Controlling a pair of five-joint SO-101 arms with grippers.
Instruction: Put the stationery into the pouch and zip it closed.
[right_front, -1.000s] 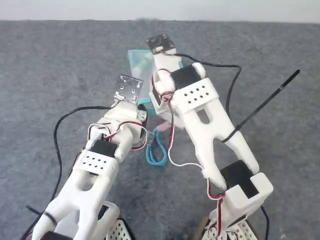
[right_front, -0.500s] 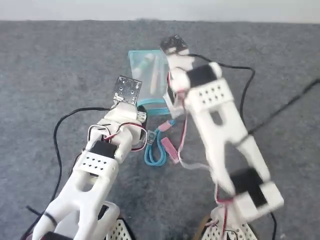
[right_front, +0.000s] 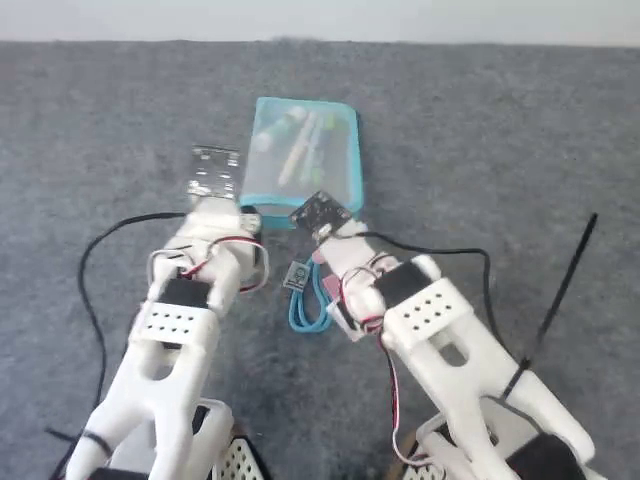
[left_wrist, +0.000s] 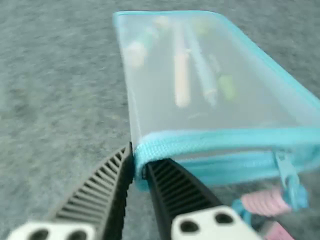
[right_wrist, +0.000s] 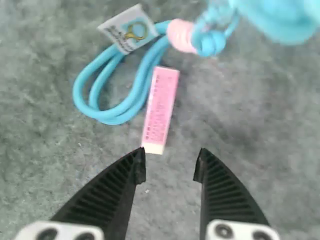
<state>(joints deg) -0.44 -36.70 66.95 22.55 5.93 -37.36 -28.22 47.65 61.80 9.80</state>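
The high camera looks down from above and behind both arms onto the grey surface (right_front: 520, 130). The left wrist camera sits just behind the left pincer (left_wrist: 139, 167), very near the pouch (left_wrist: 200, 85). The right wrist camera looks down past the right pincer (right_wrist: 170, 157) at the blue cord (right_wrist: 107, 97); the high camera sees pouch and cord too.

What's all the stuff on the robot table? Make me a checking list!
Surface: grey carpet.
Job's things: pouch with pens inside; pink eraser outside it, on the carpet.
Clutter: blue cord with a tag, hanging from the pouch's zip end.
Grippers: left gripper pinches a pouch corner; right gripper is open beside one end of the eraser.
Cables: black cables run along both arms.
Surroundings: pale wall behind the carpet.
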